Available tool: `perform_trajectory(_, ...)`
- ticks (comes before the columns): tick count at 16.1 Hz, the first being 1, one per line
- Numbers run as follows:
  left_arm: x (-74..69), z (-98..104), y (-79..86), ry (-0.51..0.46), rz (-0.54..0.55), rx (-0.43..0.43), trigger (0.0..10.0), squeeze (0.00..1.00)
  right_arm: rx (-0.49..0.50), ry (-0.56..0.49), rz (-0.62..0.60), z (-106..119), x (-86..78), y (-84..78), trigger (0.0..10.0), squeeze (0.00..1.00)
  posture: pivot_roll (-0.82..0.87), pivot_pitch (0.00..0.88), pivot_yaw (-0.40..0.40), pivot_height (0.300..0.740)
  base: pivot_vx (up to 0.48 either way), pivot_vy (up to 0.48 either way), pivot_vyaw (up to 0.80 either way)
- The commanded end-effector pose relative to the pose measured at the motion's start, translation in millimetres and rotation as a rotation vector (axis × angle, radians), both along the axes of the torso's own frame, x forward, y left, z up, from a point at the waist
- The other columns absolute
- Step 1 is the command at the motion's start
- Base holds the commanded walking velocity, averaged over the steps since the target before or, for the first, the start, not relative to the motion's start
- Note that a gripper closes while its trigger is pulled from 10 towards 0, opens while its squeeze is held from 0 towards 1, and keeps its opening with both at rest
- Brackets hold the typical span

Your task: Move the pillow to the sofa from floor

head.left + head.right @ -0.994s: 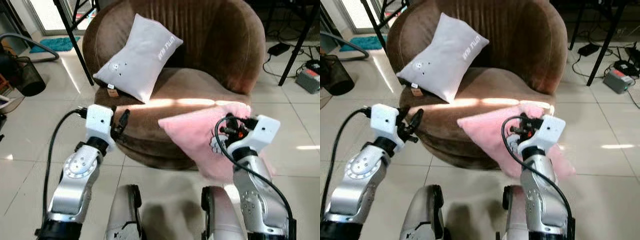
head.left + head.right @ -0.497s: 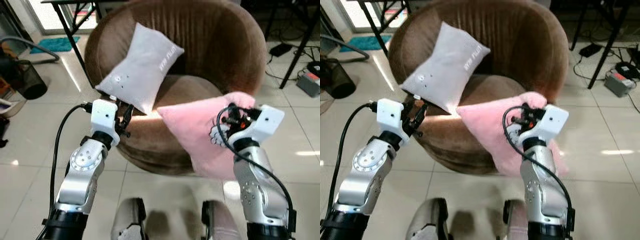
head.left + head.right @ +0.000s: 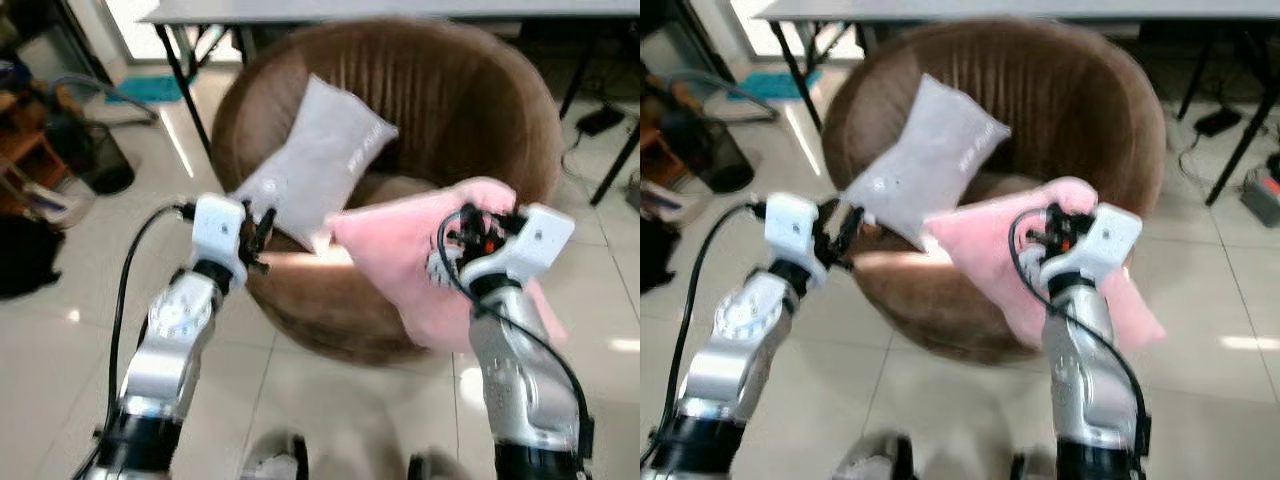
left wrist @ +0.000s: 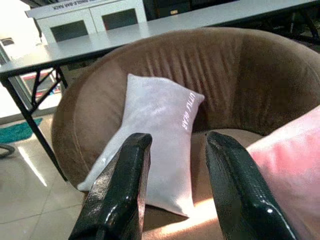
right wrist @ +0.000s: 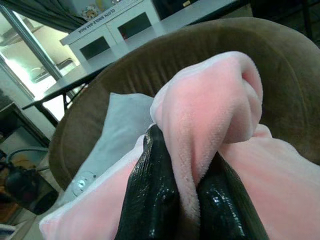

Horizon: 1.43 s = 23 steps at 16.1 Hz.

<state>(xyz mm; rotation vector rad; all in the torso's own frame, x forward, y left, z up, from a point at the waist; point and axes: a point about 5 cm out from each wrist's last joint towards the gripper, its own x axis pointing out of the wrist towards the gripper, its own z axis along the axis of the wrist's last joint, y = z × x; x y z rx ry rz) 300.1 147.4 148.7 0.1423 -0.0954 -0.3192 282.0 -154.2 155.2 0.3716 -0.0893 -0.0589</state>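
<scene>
Grey cushion (image 3: 318,160) leans in sofa (image 3: 470,100) — pillow (image 3: 420,265) right, over its front edge.

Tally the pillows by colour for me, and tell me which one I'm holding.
Pink pillow: 1, pinched in the right gripper.
Grey pillow: 1, leaning on the brown sofa.
Total: 2 pillows.

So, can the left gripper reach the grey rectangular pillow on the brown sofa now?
Probably yes: the left gripper is open, pointing straight at the grey rectangular pillow on the brown sofa, with nothing in between.
</scene>
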Motion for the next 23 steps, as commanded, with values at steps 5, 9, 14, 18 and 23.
perform_trajectory(5,4.4,2.3,2.4,-0.021,0.004,0.012,10.0,0.00,0.027,-0.035,-0.014,8.6,0.0,-1.5,10.0,0.00,-0.05,0.000,0.105,0.740,0.000,0.000,0.00)
perform_trajectory(9,4.5,5.5,-2.2,-0.049,-0.053,-0.008,10.0,0.00,-0.031,0.024,-0.023,-2.4,1.1,-0.3,10.0,0.00,-0.06,0.000,0.111,0.740,0.000,0.000,0.00)
perform_trajectory(14,3.9,0.8,1.9,-0.036,-0.047,-0.002,10.0,0.00,-0.052,0.056,-0.007,-10.2,-0.1,1.7,10.0,0.00,-0.05,0.000,0.104,0.740,0.274,0.000,-0.16)
perform_trajectory(18,1.7,-3.0,7.0,-0.027,-0.025,-0.005,10.0,0.00,-0.089,0.057,0.004,-11.3,0.5,3.4,10.0,0.00,-0.05,0.000,0.088,0.740,0.360,0.000,-0.20)
perform_trajectory(23,-0.2,-3.8,6.9,-0.025,-0.026,-0.003,10.0,0.00,-0.097,0.053,0.009,-11.5,1.3,3.9,10.0,0.00,-0.05,0.000,0.085,0.740,0.365,0.000,0.00)
